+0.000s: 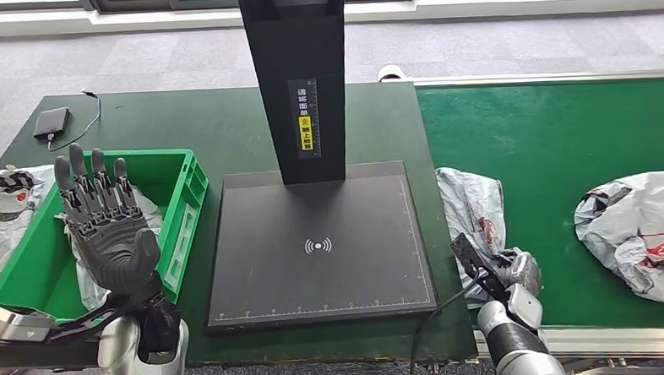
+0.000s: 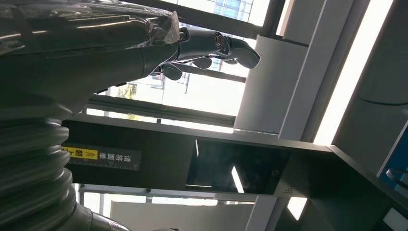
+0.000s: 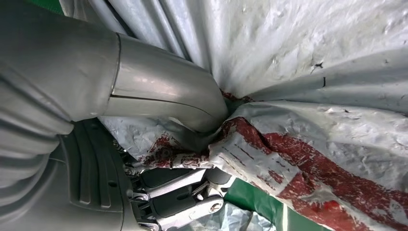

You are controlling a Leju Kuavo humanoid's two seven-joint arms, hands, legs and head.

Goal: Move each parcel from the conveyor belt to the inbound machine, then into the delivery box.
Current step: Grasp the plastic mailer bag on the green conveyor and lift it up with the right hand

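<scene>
A crumpled grey-white parcel with red print (image 1: 473,200) lies at the near left end of the green conveyor belt (image 1: 546,127). My right hand (image 1: 503,273) grips its near edge; in the right wrist view the thumb (image 3: 163,96) presses into the parcel's plastic (image 3: 312,86) with the fingers (image 3: 178,192) under it. A second parcel (image 1: 643,233) sits farther right on the belt. The inbound machine's black plate (image 1: 264,266) lies in the middle under its black post (image 1: 298,79). My left hand (image 1: 106,227) is raised over the green delivery box (image 1: 191,202), fingers (image 2: 211,45) spread and holding nothing.
A white parcel (image 1: 148,211) lies inside the green box, and another bag (image 1: 0,210) rests on the table to its left. A small black device with a cable (image 1: 51,122) sits at the table's far left corner. Grey floor lies beyond the table.
</scene>
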